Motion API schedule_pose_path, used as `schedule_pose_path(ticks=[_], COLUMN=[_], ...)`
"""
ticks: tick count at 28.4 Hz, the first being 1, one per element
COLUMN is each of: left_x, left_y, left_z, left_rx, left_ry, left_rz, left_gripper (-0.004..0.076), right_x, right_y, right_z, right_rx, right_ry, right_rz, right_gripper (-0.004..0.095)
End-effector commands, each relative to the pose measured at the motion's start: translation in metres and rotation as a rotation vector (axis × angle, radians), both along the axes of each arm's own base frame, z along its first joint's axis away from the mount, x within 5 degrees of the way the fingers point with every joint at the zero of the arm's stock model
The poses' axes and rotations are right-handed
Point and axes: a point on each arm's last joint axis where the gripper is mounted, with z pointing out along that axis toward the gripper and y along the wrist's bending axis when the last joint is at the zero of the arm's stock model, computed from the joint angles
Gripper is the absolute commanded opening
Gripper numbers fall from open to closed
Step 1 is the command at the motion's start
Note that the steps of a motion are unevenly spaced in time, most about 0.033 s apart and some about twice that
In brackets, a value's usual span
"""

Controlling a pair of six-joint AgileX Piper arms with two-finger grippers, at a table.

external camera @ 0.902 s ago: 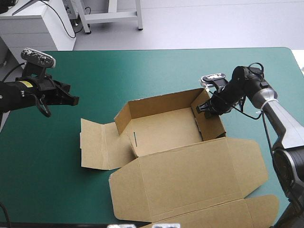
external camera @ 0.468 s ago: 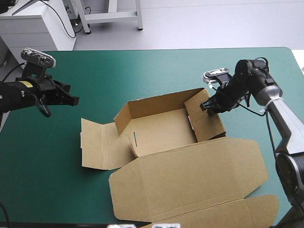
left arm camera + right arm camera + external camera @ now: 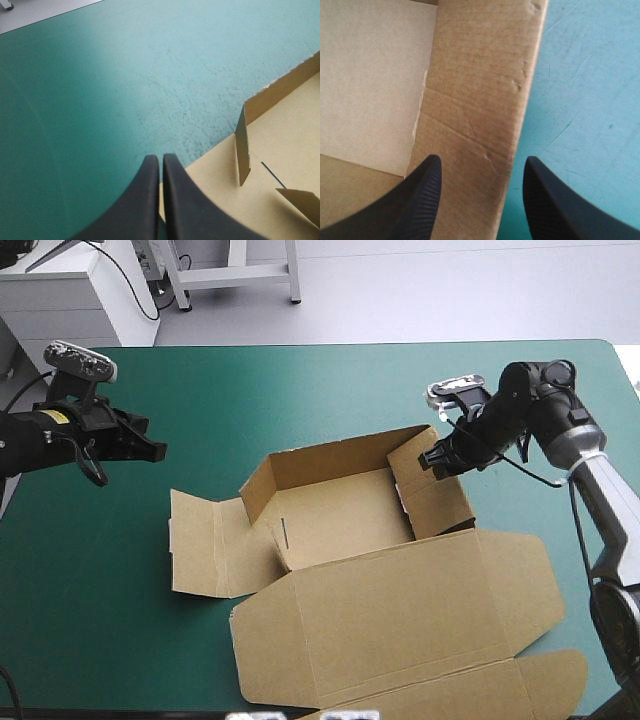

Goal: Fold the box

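High: box (image 3: 340, 515) mid-table (image 3: 300, 390), back and side walls up, lid flat toward near edge; left tool (image 3: 155, 451) over bare teal-green cover, well apart from box; right tool (image 3: 432, 462) at right wall's top | Left wrist: left tool clenched, empty; box's flat side flap just ahead | Right wrist: right tool released, right wall between its fingers

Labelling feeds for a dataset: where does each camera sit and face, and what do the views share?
High view: above and behind the robot, facing forward and down at the teal-green cover and box; the left gripper and right gripper show.
Left wrist view: above that wrist, along its shut fingers toward the box's flat flap.
Right wrist view: above that wrist, onto a box wall between its open fingers.
All share the box.
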Motion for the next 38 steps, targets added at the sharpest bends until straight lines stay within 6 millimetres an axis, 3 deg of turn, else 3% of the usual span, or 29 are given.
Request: schedule_pose_path(ticks=[1,16,22,27,35,38], left_x=[-0.007,-0.008,-0.009,-0.008,-0.001,0.006], left_y=[-0.002,-0.004,-0.004,-0.004,-0.005,-0.005], left_z=[0.018,0.019,0.018,0.017,0.006,-0.001], left_rx=[-0.047,-0.079,-0.078,-0.077,-0.068,-0.077], left_ry=[-0.097,-0.090,-0.079,-0.077,0.002,0.044], left_rz=[0.012,0.000,-0.004,-0.005,-0.026,-0.021], left_gripper=[0.0006,0.0006,0.0006,0.0006,0.0006,0.0006], right_x=[-0.007,0.024,0.026,0.025,0.024,0.020], right_y=[0.007,0.017,0.019,0.019,0.018,0.017], right_z=[0.013,-0.041,-0.047,-0.048,-0.048,-0.037], right_rx=[-0.044,-0.111,-0.093,-0.101,-0.113,-0.106], right_ry=[-0.040,0.069,0.093,0.107,0.112,0.085], right_rz=[0.042,0.057,0.056,0.057,0.088,0.069], right_gripper=[0.0472,0.0453,0.0289,-0.0019,-0.0014,-0.0014])
